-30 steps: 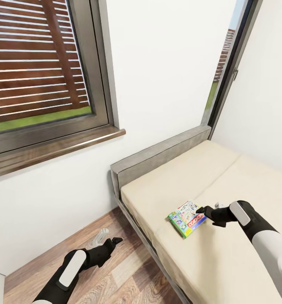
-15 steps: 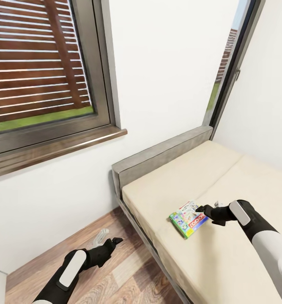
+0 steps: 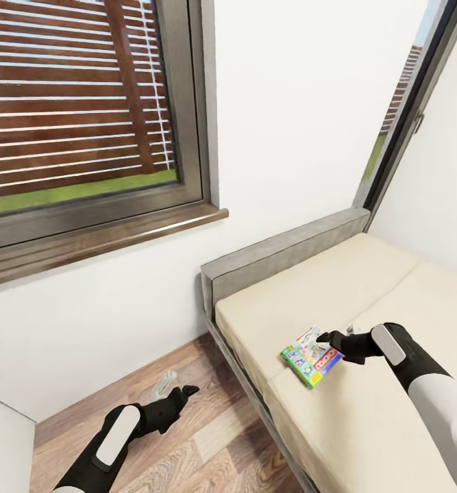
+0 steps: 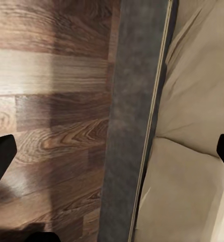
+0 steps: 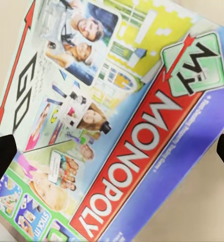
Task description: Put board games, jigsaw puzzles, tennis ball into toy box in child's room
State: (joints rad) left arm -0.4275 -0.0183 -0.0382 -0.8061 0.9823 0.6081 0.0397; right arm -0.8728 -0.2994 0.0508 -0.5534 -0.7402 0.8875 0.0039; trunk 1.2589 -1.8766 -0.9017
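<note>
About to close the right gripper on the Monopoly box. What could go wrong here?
The Monopoly box lies flat on the bed, so the open right gripper may only nudge or push it. It sits close to the bed's edge and could slide onto the floor. The left gripper hangs low near the frame and could bump it.

— What colours are you seeing on the Monopoly box (image 5: pixel 117 126)?
— I'm seeing a red title band, blue ground, green edge, yellow patch.
— And under it?
— A plain beige sheet (image 3: pixel 365 294), grey bed frame (image 4: pixel 132 126), brown wood-grain floor (image 4: pixel 46 101).
</note>
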